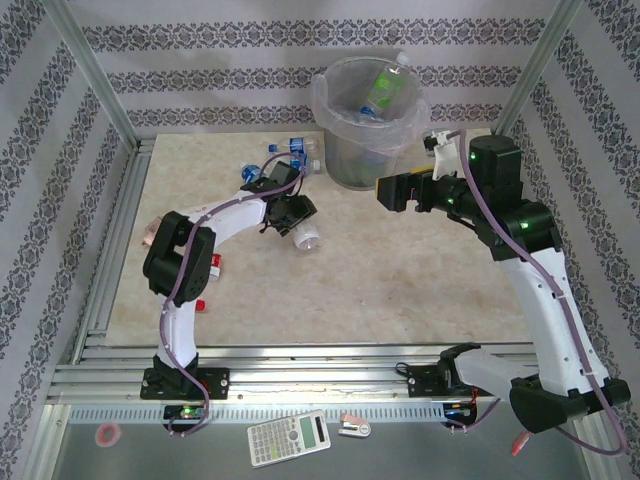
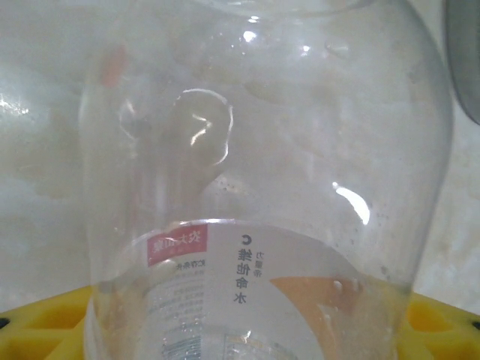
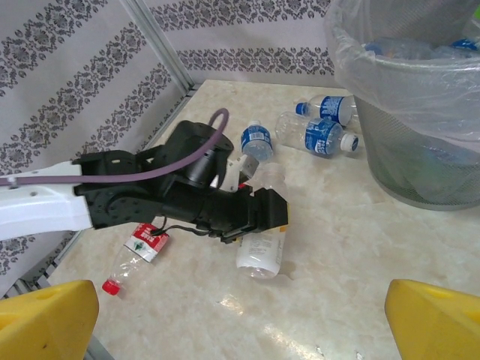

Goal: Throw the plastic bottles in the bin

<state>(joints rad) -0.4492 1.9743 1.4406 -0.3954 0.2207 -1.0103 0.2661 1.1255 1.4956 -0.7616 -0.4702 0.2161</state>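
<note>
A clear plastic bottle (image 1: 308, 237) with a white and orange label lies on its side on the table. My left gripper (image 1: 293, 212) is shut on it. In the left wrist view the bottle (image 2: 262, 187) sits close between the yellow fingertips (image 2: 45, 330). The right wrist view shows the same bottle (image 3: 260, 251) under the black left gripper (image 3: 262, 214). Two blue-labelled bottles (image 3: 322, 135) and a third (image 3: 257, 141) lie left of the bin (image 3: 405, 150). A crushed red-labelled bottle (image 3: 139, 251) lies nearer. The bin (image 1: 345, 165) holds several bottles, one green-labelled (image 1: 385, 90). My right gripper (image 1: 392, 190) hangs open beside the bin.
Aluminium posts and rails frame the table (image 1: 400, 280) on the left and along the front. A small pinkish item (image 1: 150, 232) lies by the left rail. A calculator (image 1: 288, 438) and small bits sit on the shelf in front of the arm bases.
</note>
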